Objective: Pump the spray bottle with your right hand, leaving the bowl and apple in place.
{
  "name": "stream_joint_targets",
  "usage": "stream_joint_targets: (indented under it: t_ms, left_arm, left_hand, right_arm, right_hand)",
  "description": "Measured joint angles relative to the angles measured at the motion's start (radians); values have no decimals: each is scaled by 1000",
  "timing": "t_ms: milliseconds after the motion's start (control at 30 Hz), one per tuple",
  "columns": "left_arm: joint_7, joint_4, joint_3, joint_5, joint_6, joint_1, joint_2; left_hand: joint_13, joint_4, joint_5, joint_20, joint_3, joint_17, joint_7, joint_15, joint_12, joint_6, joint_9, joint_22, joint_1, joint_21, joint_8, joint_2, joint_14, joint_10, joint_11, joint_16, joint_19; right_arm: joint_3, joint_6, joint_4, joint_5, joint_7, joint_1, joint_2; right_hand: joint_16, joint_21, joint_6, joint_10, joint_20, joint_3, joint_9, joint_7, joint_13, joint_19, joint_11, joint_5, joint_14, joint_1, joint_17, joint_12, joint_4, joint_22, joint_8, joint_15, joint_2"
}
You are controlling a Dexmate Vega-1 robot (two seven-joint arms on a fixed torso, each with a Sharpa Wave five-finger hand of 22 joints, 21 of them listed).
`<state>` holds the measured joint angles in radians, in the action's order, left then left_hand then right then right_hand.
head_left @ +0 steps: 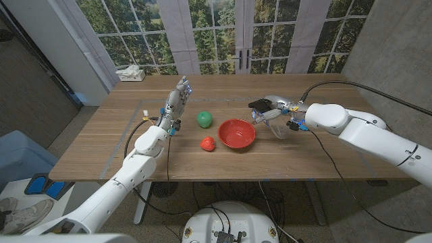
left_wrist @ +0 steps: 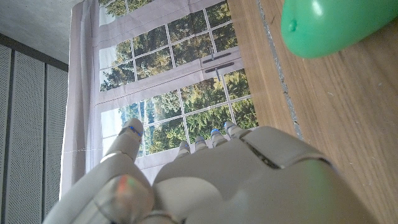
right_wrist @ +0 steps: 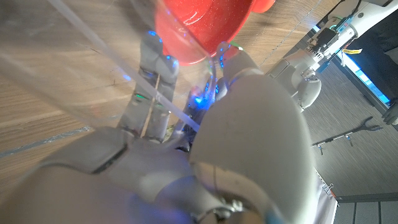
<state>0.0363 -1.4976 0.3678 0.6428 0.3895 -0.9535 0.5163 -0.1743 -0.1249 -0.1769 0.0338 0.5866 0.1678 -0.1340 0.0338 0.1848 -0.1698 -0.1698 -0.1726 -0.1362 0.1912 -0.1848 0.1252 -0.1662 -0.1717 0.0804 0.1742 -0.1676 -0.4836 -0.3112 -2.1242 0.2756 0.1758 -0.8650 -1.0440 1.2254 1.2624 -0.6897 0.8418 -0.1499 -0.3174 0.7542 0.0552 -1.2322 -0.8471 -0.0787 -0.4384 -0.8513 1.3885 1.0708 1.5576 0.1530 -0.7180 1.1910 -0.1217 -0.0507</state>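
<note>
A clear spray bottle (head_left: 277, 126) with a black spray head (head_left: 260, 104) is right of the red bowl (head_left: 236, 134). My right hand (head_left: 282, 110) grips it around the neck, just off the bowl's right rim. In the right wrist view my fingers (right_wrist: 151, 93) wrap the clear bottle (right_wrist: 93, 56), its thin inner tube shows, and the red bowl (right_wrist: 199, 25) appears through the plastic. A green apple (head_left: 204, 119) sits left of the bowl and shows as well in the left wrist view (left_wrist: 326, 25). My left hand (head_left: 173, 106) is held level left of the apple, holding nothing.
A small red fruit (head_left: 208, 143) lies in front of the green apple, by the bowl's left rim. A tissue box (head_left: 130, 73) sits at the table's far left corner. Cables trail from both arms across the wooden table (head_left: 304, 158). Windows stand behind.
</note>
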Motion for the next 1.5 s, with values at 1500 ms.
stream_joint_targets:
  t_ms: [1500]
  left_arm:
    - [4,7,1,3,11,0,-6]
  left_hand:
    - [0,-12,0,0,-4,0,0,0,0,0,0,0,-3,0,0,-3,0,0,0,0,0]
  right_arm:
    - [-13,22,30,14,66,35,9]
  right_hand:
    - [17,-58,-170,100,-18,-269,483,91,2,-85,100,-291,-41,-71,0,-10,7,-174,366,-41,-10]
